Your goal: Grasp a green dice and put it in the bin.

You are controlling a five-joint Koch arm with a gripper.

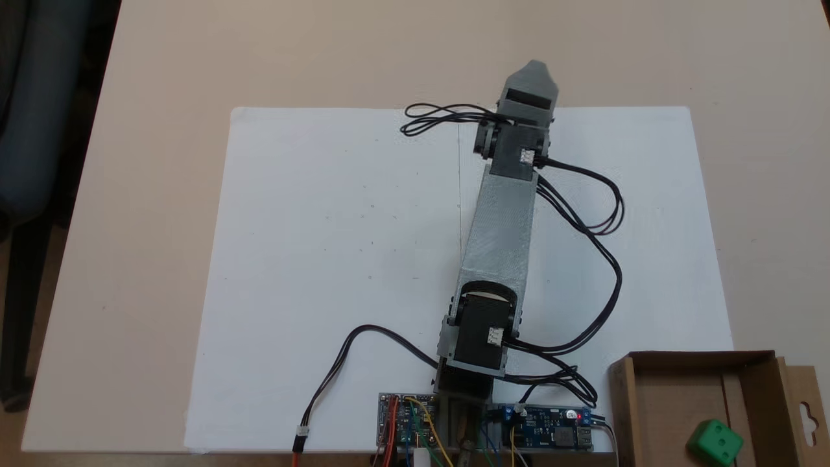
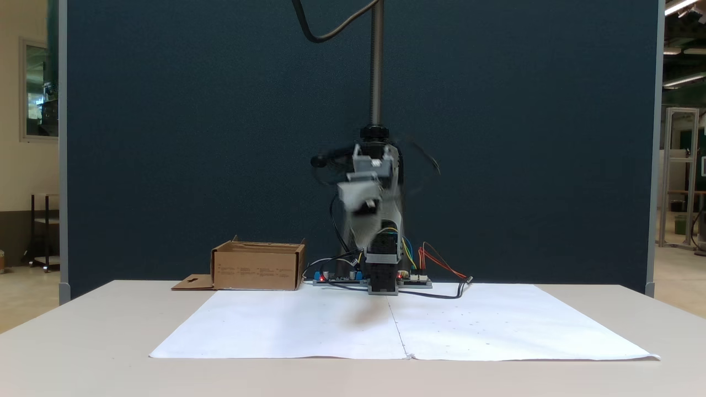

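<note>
Resting inside the cardboard bin (image 1: 668, 389), the green dice (image 1: 715, 442) looks delivered; the arm's claw (image 1: 533, 72) points across the white sheet, its grip impossible to tell, blurred.

Setup sits on a beige table (image 2: 83, 331) with white paper sheets (image 2: 397, 325) laid across the middle. Right behind it there's a big dark blue partition panel (image 2: 193, 138) with a metal pole (image 2: 377, 60) rising in front of it. Off to the left, a cream wall (image 2: 22, 165) with a window; on the right, ceiling strip lights (image 2: 678, 6) and some metal framing (image 2: 675, 176) far back.
</note>
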